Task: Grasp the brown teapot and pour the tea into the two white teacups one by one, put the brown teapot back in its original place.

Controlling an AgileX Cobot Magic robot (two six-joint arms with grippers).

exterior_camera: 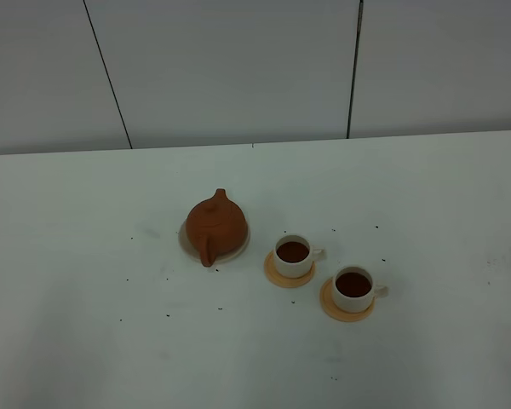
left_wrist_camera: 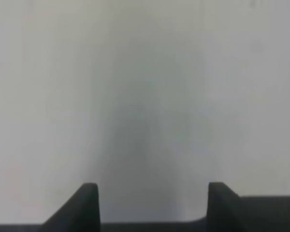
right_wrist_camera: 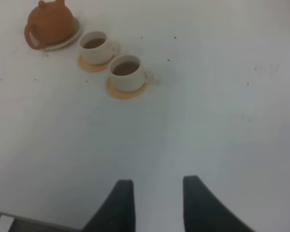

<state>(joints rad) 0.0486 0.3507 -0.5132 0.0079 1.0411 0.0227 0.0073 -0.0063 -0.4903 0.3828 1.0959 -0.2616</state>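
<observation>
The brown teapot (exterior_camera: pixel 215 226) sits upright on its pale cream saucer (exterior_camera: pixel 186 242), lid on, nothing touching it. To its right stand the two white teacups (exterior_camera: pixel 292 256) (exterior_camera: pixel 353 290), both holding dark tea. The right wrist view shows the teapot (right_wrist_camera: pixel 49 24), the saucer (right_wrist_camera: pixel 70 40) and both cups (right_wrist_camera: pixel 95 47) (right_wrist_camera: pixel 127 72) far from my right gripper (right_wrist_camera: pixel 158 203), which is open with nothing in it. My left gripper (left_wrist_camera: pixel 152 203) is open wide over bare white table. Neither gripper appears in the high view.
Each cup rests on a flat orange coaster (exterior_camera: pixel 278 278) (exterior_camera: pixel 335 311). Small dark specks dot the white table (exterior_camera: pixel 111 341) around the tea set. A grey panelled wall (exterior_camera: pixel 238 68) runs behind the table's far edge.
</observation>
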